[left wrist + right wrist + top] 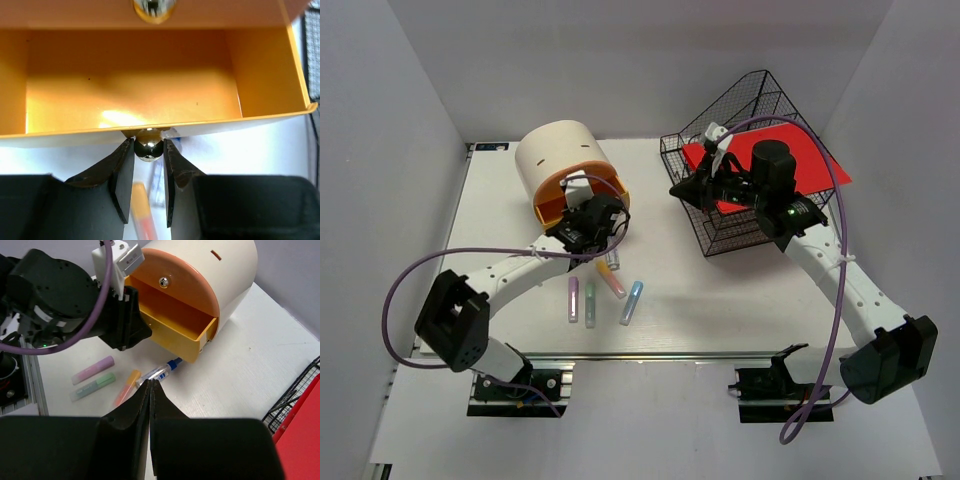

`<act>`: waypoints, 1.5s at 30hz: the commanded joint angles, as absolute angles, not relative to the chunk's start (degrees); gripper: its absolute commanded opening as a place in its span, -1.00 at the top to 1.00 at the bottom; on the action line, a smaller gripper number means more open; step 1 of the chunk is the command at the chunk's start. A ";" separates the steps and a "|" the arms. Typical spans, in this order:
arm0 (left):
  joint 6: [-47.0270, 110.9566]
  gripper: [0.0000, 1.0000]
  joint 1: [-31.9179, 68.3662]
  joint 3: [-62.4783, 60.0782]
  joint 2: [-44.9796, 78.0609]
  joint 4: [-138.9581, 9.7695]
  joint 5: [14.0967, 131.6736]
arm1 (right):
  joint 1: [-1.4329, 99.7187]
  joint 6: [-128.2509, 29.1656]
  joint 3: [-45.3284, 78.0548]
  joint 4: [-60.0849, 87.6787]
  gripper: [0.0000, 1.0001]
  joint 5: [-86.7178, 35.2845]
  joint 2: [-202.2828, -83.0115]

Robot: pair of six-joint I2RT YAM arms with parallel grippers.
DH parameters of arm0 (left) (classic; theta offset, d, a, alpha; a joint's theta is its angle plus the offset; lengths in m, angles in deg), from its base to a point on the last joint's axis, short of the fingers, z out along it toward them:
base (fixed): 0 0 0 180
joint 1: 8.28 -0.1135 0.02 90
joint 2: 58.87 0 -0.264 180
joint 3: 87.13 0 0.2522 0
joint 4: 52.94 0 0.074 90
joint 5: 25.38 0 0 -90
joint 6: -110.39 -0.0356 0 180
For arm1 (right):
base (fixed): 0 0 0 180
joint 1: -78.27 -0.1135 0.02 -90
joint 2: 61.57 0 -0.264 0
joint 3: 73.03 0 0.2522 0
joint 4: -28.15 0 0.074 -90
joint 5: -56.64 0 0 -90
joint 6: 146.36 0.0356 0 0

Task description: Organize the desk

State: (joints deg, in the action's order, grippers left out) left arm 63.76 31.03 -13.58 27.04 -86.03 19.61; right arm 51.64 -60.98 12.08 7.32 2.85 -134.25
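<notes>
The jaws of the left arm (520, 272) clench the knob (148, 145) of the open drawer (130, 85) straight ahead of them, while those of the right arm (820, 260), pressed together empty, are well apart, by the basket (740, 110).

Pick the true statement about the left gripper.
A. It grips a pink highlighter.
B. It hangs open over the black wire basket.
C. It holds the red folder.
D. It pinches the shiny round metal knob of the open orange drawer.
D: in the left wrist view the left gripper has its two black fingers closed on either side of the shiny round metal knob at the front lip of the open orange drawer.
</notes>
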 commanded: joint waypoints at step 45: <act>70.21 -0.55 31.89 -26.17 -31.44 -125.76 36.41 | 24.85 -144.25 14.46 -30.43 -0.32 -0.65 -161.65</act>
State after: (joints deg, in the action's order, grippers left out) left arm 67.52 32.06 -26.26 -30.33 -120.50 37.69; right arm 27.83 -141.17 13.79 -32.65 3.24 -158.99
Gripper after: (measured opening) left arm 0.769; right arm 0.660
